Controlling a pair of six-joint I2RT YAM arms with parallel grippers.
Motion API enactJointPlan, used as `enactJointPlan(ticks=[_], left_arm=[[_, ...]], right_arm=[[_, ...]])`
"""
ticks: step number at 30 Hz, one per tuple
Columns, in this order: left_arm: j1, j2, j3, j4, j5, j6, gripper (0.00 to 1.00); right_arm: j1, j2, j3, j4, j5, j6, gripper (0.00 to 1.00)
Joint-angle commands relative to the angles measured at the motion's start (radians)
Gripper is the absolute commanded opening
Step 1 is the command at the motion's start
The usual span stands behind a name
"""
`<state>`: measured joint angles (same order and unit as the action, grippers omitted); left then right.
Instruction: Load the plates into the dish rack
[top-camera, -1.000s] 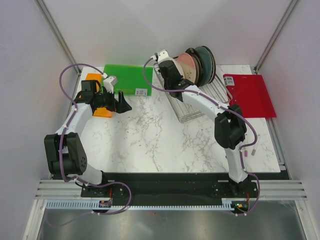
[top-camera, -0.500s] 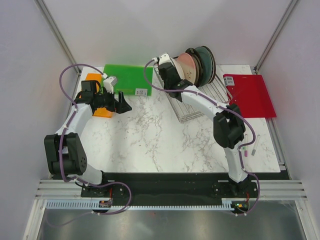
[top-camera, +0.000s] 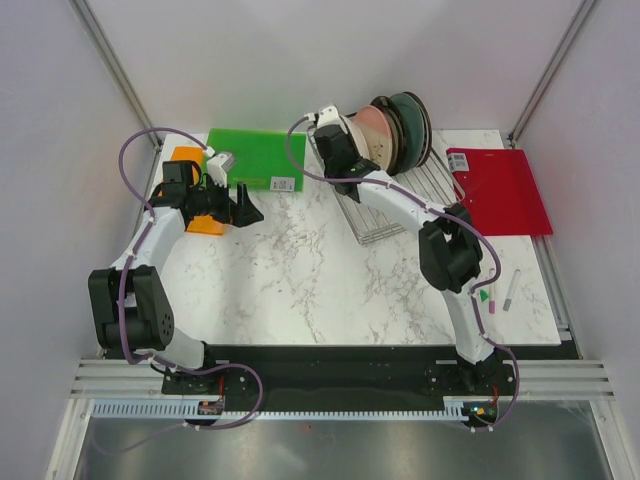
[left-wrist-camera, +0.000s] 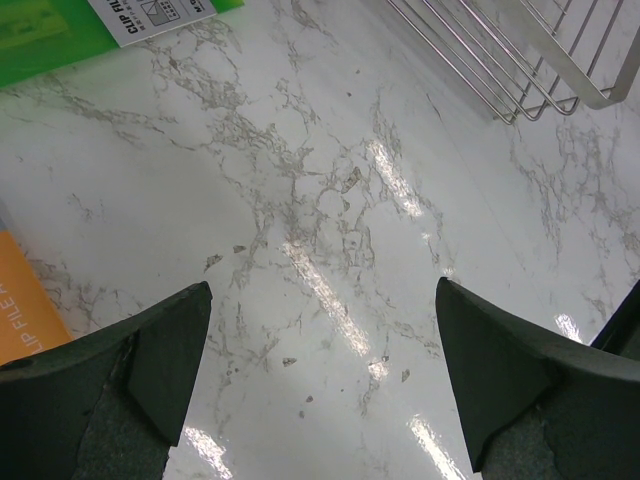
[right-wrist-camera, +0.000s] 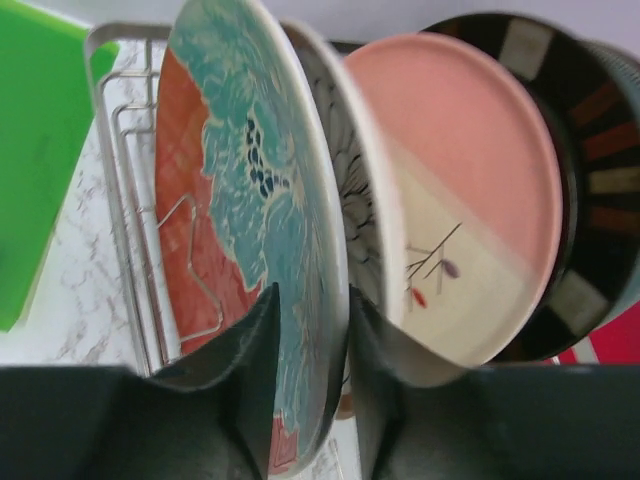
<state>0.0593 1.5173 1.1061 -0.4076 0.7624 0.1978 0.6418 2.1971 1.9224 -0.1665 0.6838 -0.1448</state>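
Note:
Several plates (top-camera: 395, 130) stand on edge at the far end of the silver wire dish rack (top-camera: 390, 205). In the right wrist view the nearest is the red plate with teal flowers (right-wrist-camera: 250, 200), then a white plate with dark line drawing (right-wrist-camera: 355, 200), the pink-cream sprig plate (right-wrist-camera: 470, 200) and the brown petal plate (right-wrist-camera: 560, 130). My right gripper (right-wrist-camera: 312, 340) straddles the red plate's rim, slightly open, with a slim gap at the right finger. My left gripper (left-wrist-camera: 325, 370) hovers wide open over bare marble, left of the rack (left-wrist-camera: 520, 60).
A green board (top-camera: 255, 155) lies at the back left and an orange board (top-camera: 190, 165) under my left arm. A red board (top-camera: 500, 190) lies right of the rack. Two pens (top-camera: 508, 290) rest near the right arm's elbow.
My right gripper's jaws have spread a little off the red plate's rim, and the right arm's elbow has drifted slightly left. The left arm has not moved.

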Motion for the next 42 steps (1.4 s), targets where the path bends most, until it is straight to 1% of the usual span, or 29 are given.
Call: enactJointPlan(ticks=[1, 3, 9, 11, 12, 13, 14, 15, 16, 17, 19, 20, 22, 25, 29, 31, 38, 42], left_arm=[[0.001, -0.02, -0.003, 0.036, 0.032, -0.035, 1.0], [0.001, -0.016, -0.002, 0.039, 0.034, -0.043, 1.0], [-0.001, -0.011, 0.011, 0.052, 0.031, -0.054, 1.0], [-0.004, -0.029, 0.029, 0.056, -0.072, -0.066, 1.0], [-0.013, -0.04, 0.04, 0.056, -0.16, -0.067, 1.0], [-0.039, -0.054, 0.053, 0.059, -0.401, -0.067, 1.0], [-0.045, -0.057, 0.081, 0.061, -0.491, -0.063, 1.0], [-0.046, -0.057, 0.098, 0.076, -0.558, -0.055, 1.0], [-0.044, -0.054, 0.115, 0.081, -0.64, -0.045, 1.0], [-0.045, -0.046, 0.145, 0.084, -0.659, -0.013, 1.0], [-0.046, -0.033, 0.172, 0.084, -0.673, 0.003, 1.0], [-0.046, -0.023, 0.184, 0.084, -0.666, 0.005, 1.0], [-0.044, -0.014, 0.192, 0.075, -0.612, 0.0, 1.0], [-0.046, 0.001, 0.204, 0.066, -0.546, -0.037, 1.0], [-0.046, 0.026, 0.221, 0.049, -0.485, -0.084, 1.0], [-0.047, 0.038, 0.225, 0.046, -0.454, -0.092, 1.0], [-0.047, 0.093, 0.264, 0.041, -0.437, -0.077, 1.0], [-0.049, 0.113, 0.296, 0.03, -0.439, -0.07, 1.0]], right_arm=[[-0.018, -0.048, 0.056, 0.104, 0.069, -0.016, 0.44], [-0.018, -0.062, 0.052, 0.108, 0.072, -0.027, 0.52], [-0.018, -0.124, 0.049, 0.12, 0.069, -0.047, 0.63], [-0.018, -0.154, 0.047, 0.143, 0.066, -0.068, 0.67], [-0.019, -0.184, 0.041, 0.157, 0.066, -0.103, 0.73], [-0.019, -0.2, 0.035, 0.21, 0.072, -0.119, 0.76], [-0.028, -0.218, 0.018, 0.241, 0.074, -0.137, 0.88], [-0.036, -0.246, 0.015, 0.269, 0.077, -0.151, 0.94], [-0.047, -0.252, 0.018, 0.301, 0.098, -0.154, 0.98], [-0.076, -0.257, 0.044, 0.3, 0.111, -0.142, 0.98], [-0.112, -0.264, 0.065, 0.277, 0.112, -0.121, 0.98], [-0.149, -0.267, 0.066, 0.277, 0.141, -0.11, 0.98], [-0.183, -0.277, 0.055, 0.277, 0.18, -0.093, 0.98], [-0.238, -0.304, -0.011, 0.289, 0.258, -0.082, 0.98], [-0.321, -0.356, -0.144, 0.312, 0.278, -0.102, 0.98], [-0.346, -0.373, -0.169, 0.305, 0.306, -0.107, 0.98], [-0.464, -0.416, -0.278, 0.26, 0.312, -0.061, 0.98], [-0.501, -0.412, -0.299, 0.245, 0.315, -0.042, 0.98]])
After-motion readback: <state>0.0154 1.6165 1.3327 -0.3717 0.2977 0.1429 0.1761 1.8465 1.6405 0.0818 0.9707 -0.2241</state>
